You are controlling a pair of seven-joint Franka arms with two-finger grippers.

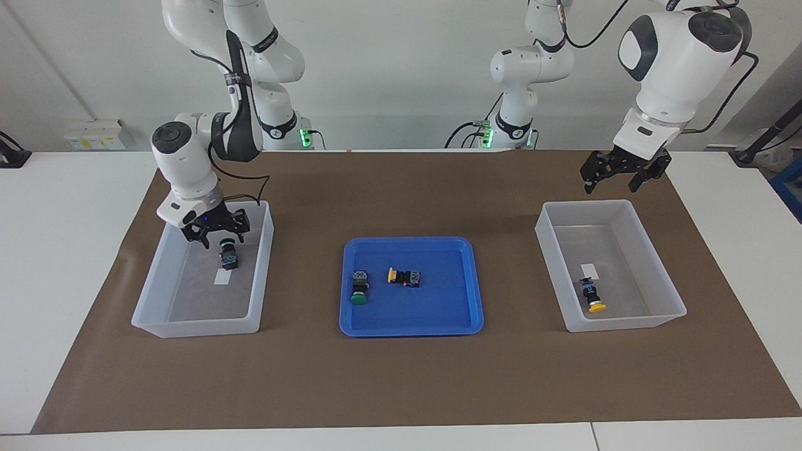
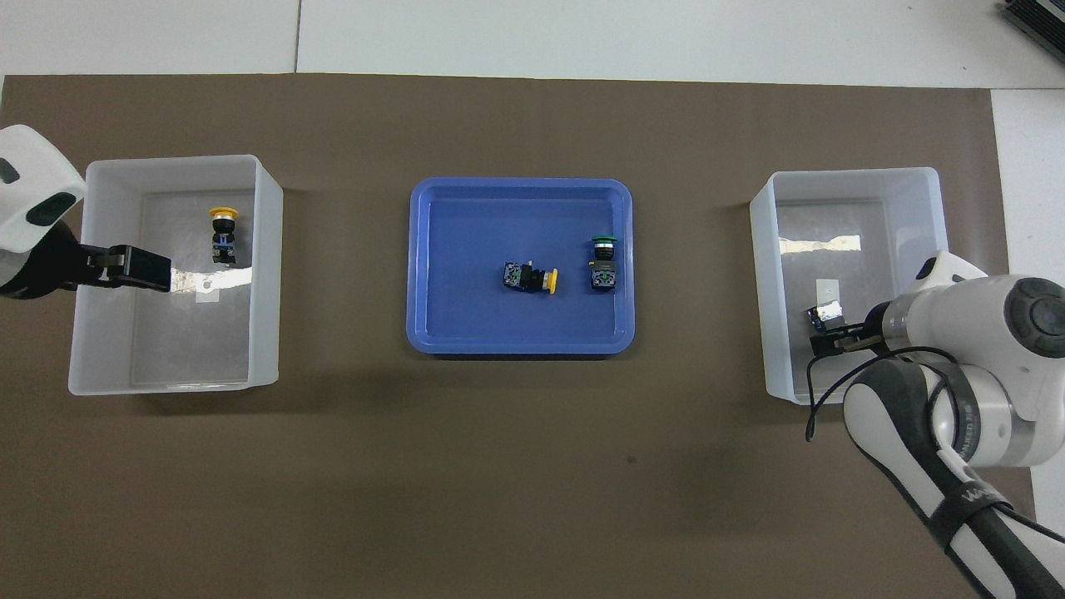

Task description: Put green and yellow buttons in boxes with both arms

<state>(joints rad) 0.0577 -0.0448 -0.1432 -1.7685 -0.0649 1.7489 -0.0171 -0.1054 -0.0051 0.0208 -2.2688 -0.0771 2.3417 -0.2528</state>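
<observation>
translucent sloped-wall box (image 1: pixel 266 263) at right arm's bench end, black-bodied green button (image 1: pixel 228 255) just under spread-fingered right gripper (image 1: pixel 216 237), left gripper (image 1: pixel 621 177) spread, empty

Your right arm (image 1: pixel 207 94) comes down from its base and bends at the elbow, its wrist (image 1: pixel 182 163) turned so that the right gripper (image 1: pixel 216 235) points down. Its fingers (image 1: pixel 202 240) are spread apart, with nothing between them. In the overhead view this arm (image 2: pixel 957 416) enters from the bottom corner and hides most of the gripper.

Your left arm (image 1: pixel 677 56) is raised higher, wrist (image 1: pixel 645 134) angled down. The left gripper (image 1: pixel 617 172) hangs in the air with its fingers (image 1: pixel 589 181) spread wide and empty. From overhead, the left gripper (image 2: pixel 133 266) shows as a dark block.
</observation>
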